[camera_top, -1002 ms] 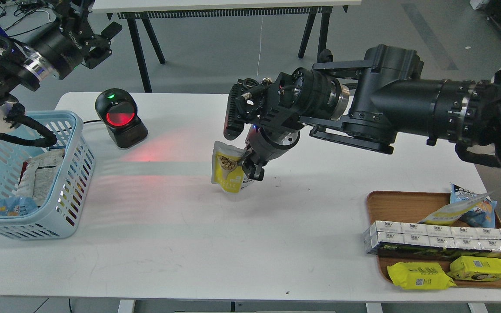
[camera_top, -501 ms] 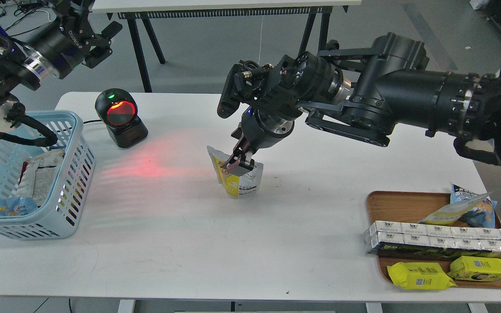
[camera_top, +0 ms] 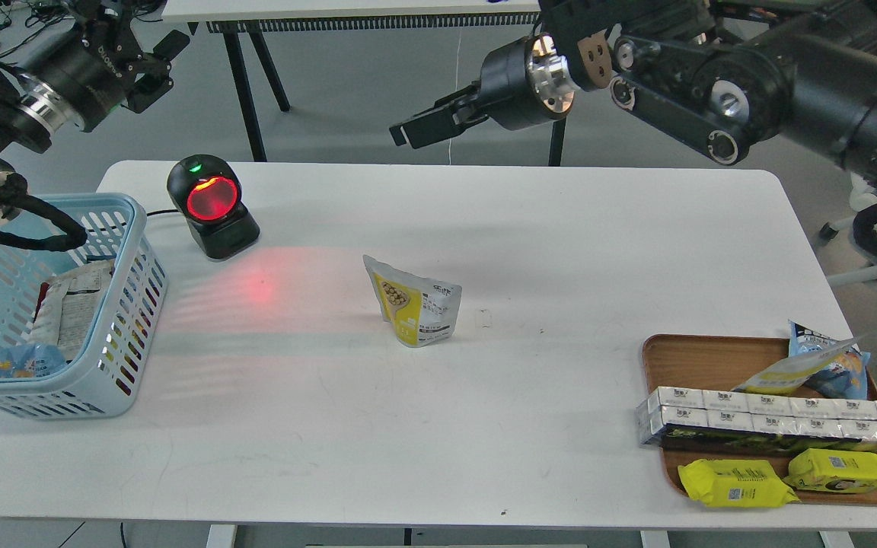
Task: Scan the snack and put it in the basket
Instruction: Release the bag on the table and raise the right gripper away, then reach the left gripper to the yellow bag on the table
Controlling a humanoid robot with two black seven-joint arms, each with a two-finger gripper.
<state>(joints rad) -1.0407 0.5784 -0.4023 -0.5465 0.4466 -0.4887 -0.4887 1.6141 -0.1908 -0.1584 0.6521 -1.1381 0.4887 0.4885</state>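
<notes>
Since the snack [camera_top: 416, 303] stands alone, light, soft and crinkly, I'd pinch its sealed top edge with the right gripper [camera_top: 417, 126], whose 2 fingers look apart and empty.

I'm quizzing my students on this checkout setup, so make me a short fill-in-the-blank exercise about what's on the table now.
1. The snack pouch stands on the white ____.
2. The scanner window glows ____.
3. The blue basket sits at the table's ____ edge.
4. The two yellow packs lie on the brown ____.

Missing words: table; red; left; tray
</notes>
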